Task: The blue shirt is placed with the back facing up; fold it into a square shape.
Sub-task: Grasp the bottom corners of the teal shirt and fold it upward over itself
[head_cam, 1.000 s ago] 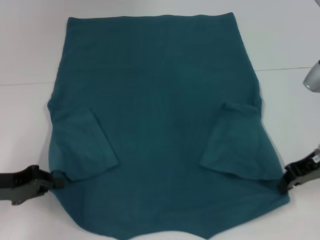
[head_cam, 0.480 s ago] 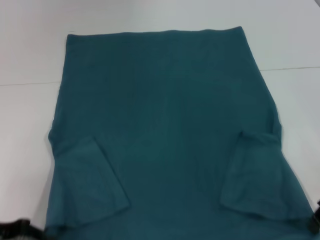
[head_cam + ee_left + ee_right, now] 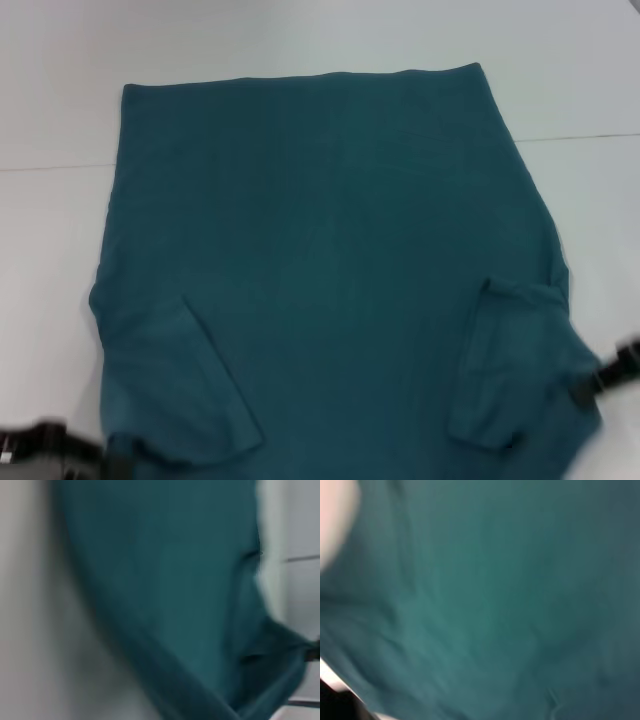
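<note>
The blue shirt (image 3: 330, 250) lies spread on the white table (image 3: 50, 100), both sleeves folded in onto its body. Its near edge is raised toward me, held at the two near corners. My left gripper (image 3: 115, 464) is at the near left corner, shut on the cloth. My right gripper (image 3: 588, 388) is at the near right corner, shut on the cloth edge. The left wrist view shows the shirt (image 3: 165, 580) hanging as a stretched sheet. The right wrist view is filled by the shirt (image 3: 495, 605).
White table surface shows beyond the shirt's far hem and on both sides. A thin seam line (image 3: 590, 136) crosses the table at the right. Nothing else stands on the table.
Both grippers have pulled the near corners up and toward me. The shirt looks larger, its sleeves have shifted nearer, and the far hem has slid a little toward me.
</note>
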Robot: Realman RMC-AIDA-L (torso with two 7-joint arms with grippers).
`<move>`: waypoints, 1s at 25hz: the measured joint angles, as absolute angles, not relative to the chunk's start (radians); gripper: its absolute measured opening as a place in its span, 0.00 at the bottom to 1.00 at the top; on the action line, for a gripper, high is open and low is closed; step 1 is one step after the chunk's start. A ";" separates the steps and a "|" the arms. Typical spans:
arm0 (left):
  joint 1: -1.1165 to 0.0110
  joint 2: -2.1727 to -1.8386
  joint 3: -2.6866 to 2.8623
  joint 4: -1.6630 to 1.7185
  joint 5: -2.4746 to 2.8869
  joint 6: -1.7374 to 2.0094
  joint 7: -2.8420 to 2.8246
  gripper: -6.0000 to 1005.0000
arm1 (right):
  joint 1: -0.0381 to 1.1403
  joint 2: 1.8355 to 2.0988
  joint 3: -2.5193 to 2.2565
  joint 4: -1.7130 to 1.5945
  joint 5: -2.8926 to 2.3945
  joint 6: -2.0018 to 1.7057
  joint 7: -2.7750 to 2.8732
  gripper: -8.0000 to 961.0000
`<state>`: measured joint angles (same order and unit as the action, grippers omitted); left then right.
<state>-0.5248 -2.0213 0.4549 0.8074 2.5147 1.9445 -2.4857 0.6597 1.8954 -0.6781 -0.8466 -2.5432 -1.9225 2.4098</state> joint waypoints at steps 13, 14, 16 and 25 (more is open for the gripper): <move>-0.713 -1.930 0.364 0.652 2.408 1.702 -2.635 0.05 | 0.657 1.881 -0.444 -0.832 -2.414 -1.656 2.483 0.04; -0.724 -1.926 0.363 0.640 2.408 1.663 -2.646 0.05 | 0.653 1.885 -0.436 -0.832 -2.397 -1.621 2.493 0.04; -0.748 -1.918 0.362 0.611 2.406 1.576 -2.662 0.05 | 0.646 1.899 -0.428 -0.830 -2.367 -1.543 2.510 0.04; -0.823 -1.941 0.496 0.508 2.411 1.188 -2.665 0.05 | 0.703 1.946 -0.525 -0.674 -2.344 -1.170 2.451 0.04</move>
<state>-0.8230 -1.9406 0.4959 0.5084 2.4113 1.1876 -2.6652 0.7029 1.9458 -0.5253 -0.6745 -2.3443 -1.1695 2.4514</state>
